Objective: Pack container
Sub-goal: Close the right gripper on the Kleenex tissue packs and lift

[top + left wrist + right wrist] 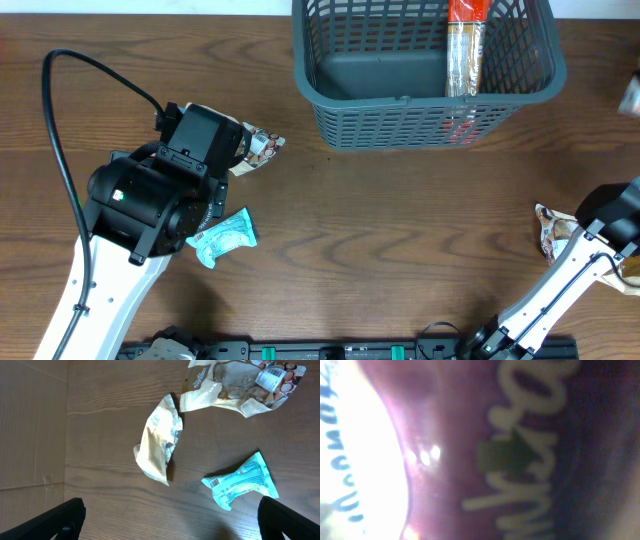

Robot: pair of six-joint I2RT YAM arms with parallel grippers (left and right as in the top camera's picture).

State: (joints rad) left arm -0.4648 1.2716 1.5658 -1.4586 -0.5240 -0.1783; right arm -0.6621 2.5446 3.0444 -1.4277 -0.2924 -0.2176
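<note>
Find the left gripper [172, 512] spread as wide as can be, holding nothing, hovering with only bare table [115, 485] between its fingers. Look just ahead of those fingers for a crumpled cream packet [160, 440], off toward the right-hand finger for a teal packet [240, 482], and farther ahead for a brown-and-clear pouch [235, 385]. Cannot tell how the right gripper [612, 228] stands: fingers hidden from above, and nothing in its own camera but a blurred purple wrapper [520, 450] pressed up close, so probably holding a snack, clear of the table. Note a pale crumpled packet [555, 232] lying just beside it. Look for the container [400, 125] well apart from both tools: ahead and to the right of the left gripper, ahead and to the left of the right one, upright, with one long orange-topped packet [465, 50] already inside, toward the wall nearer the right arm. Judge it stiff, light and roomy, with a solid floor and latticed walls; likely to slide if knocked, so clear the thick rim before letting anything go. No need to grasp it for packing; if shifting is called for, pinch the rim, not the lattice. Expect the packets to be light, crinkly and slick; take each across a flat middle or a sealed end.
</note>
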